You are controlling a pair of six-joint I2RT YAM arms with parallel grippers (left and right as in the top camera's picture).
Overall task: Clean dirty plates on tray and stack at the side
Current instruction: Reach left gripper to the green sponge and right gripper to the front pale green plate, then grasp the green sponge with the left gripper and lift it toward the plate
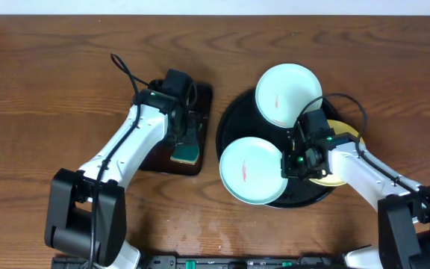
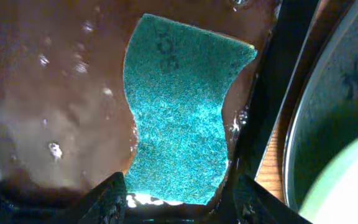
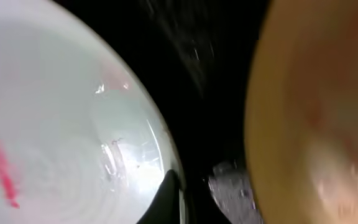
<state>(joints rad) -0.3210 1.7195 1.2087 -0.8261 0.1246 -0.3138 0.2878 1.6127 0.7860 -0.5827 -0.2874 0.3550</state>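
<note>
Just at the right gripper [image 3: 201,196], whose fingertips stand a narrow gap apart, runs the rim of a mint plate [image 3: 61,112]; whether they pinch it I cannot tell; beyond lies the black tray [image 3: 210,68]; to the gripper's right a blurred yellow plate [image 3: 316,112], cut off; the left gripper [image 2: 179,205] gapes wide, a teal sponge [image 2: 179,106] between its fingers, on the rectangular tray [image 2: 55,124]; farther beyond the right gripper, a second mint plate [image 1: 288,93].

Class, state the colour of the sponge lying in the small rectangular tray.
Teal green: the sponge shows best in the left wrist view.
</note>
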